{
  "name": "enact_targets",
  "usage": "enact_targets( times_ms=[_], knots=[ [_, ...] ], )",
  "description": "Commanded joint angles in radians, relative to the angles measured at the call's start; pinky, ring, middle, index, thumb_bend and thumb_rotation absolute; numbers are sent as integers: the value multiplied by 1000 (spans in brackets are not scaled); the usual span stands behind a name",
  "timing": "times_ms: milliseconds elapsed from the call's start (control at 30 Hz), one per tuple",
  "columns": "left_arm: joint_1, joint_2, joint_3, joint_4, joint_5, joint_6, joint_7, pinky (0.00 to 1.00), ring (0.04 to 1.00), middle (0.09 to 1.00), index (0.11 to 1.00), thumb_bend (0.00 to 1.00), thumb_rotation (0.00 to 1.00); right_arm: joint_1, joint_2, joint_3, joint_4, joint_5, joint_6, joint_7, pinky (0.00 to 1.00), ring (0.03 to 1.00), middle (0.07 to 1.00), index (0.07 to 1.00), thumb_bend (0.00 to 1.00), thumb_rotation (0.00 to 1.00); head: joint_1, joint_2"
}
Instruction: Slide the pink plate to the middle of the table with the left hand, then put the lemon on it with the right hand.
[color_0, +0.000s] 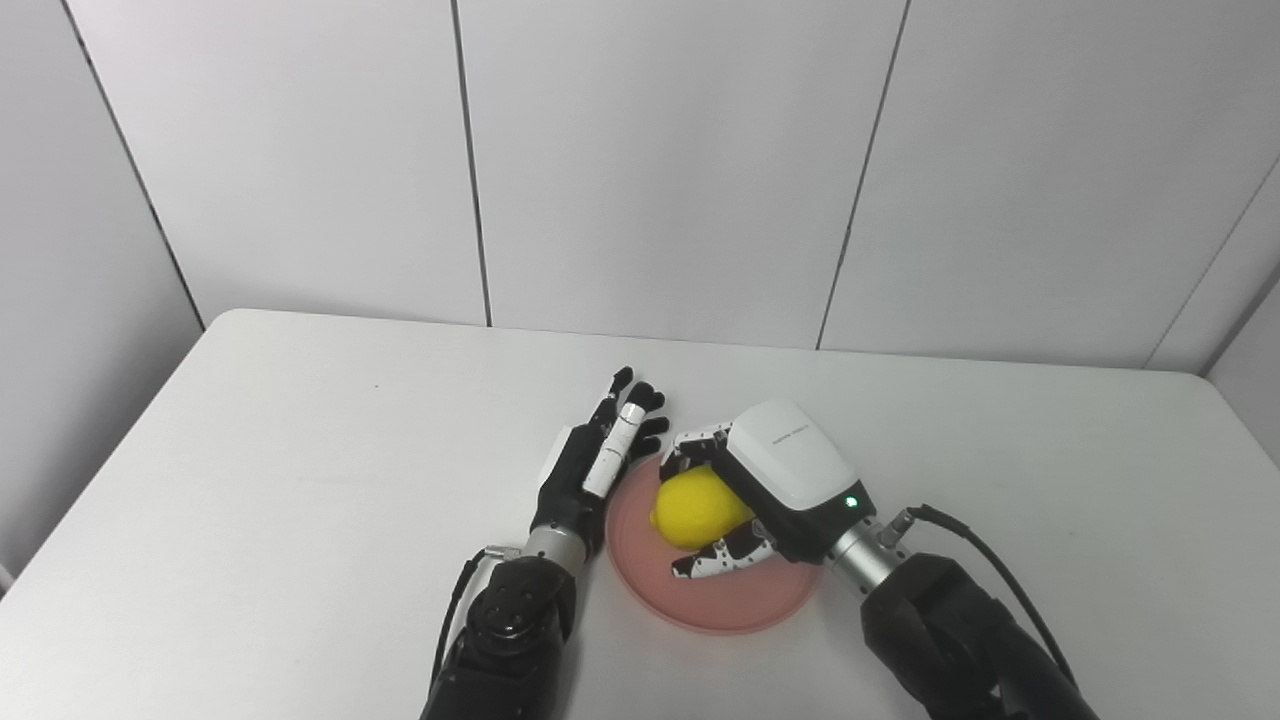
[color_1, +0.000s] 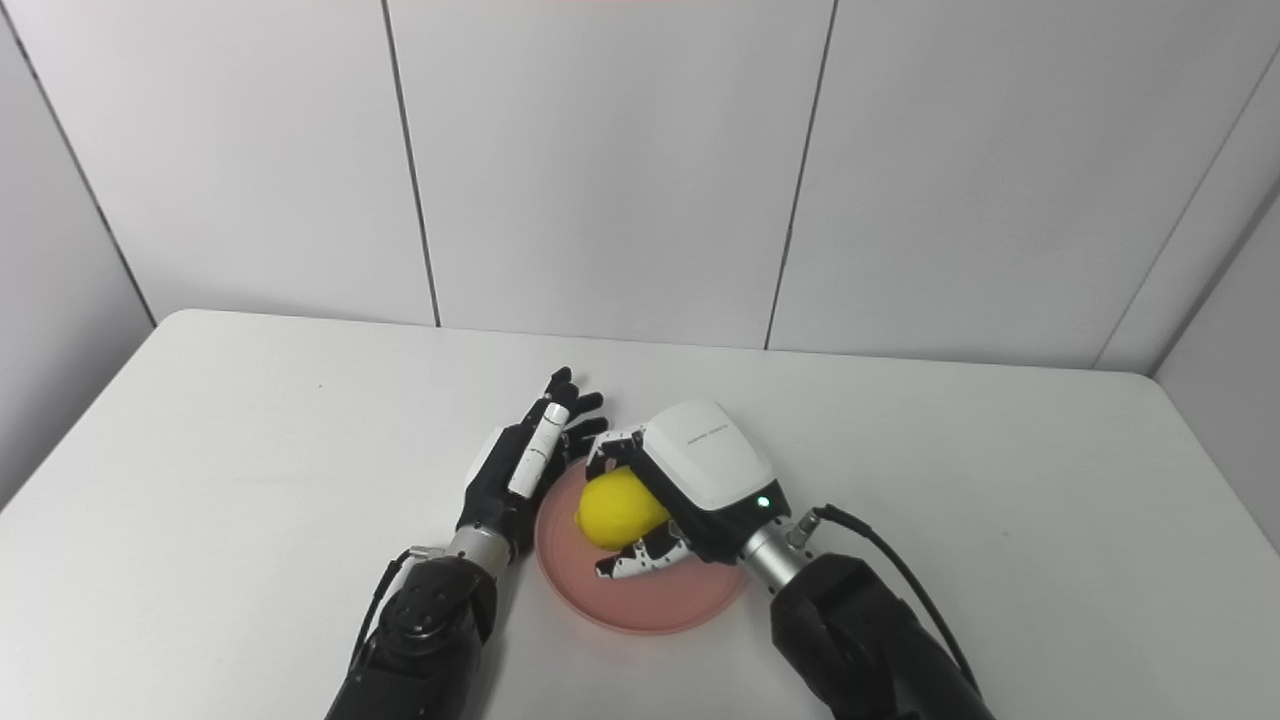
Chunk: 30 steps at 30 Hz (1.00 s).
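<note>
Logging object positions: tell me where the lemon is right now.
The lemon is near the table's middle, over the far part of the pink plate, held in the right hand. The open left hand lies just left of the plate.

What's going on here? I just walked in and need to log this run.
The right hand is closed around the lemon, holding it over the pink plate, which sits near the middle of the table. The left hand lies open with fingers straight along the plate's left rim, holding nothing. Whether the lemon touches the plate is unclear.
</note>
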Motion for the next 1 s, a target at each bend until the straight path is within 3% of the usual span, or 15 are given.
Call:
enact_targets(
  times_ms=[0, 267, 400, 767, 967],
  knots=[
    [46, -4, -12, 51, 4, 78, -18, 941, 851, 893, 1000, 802, 863, -37, 5, -8, 0, 2, -36, -26, 160, 228, 329, 483, 520, 131, -5, 1],
    [48, 3, -14, 50, 7, 80, -26, 935, 848, 872, 1000, 815, 869, -33, 10, -13, 23, -11, -24, -14, 179, 245, 343, 483, 518, 133, -10, 3],
    [47, 3, -9, 56, 5, 73, -26, 878, 843, 876, 1000, 817, 868, -52, 6, -28, 32, 8, -11, 6, 192, 256, 355, 484, 518, 135, -18, 2],
    [39, 9, -11, 68, 10, 62, -28, 853, 848, 885, 1000, 831, 881, -135, 4, -83, 80, 102, 9, 121, 192, 256, 347, 481, 518, 136, -23, 1],
    [37, 11, -10, 66, 11, 66, -28, 841, 854, 897, 1000, 834, 881, -164, 11, -93, 113, 162, 55, 209, 189, 247, 332, 480, 519, 138, -23, 1]
  ],
)
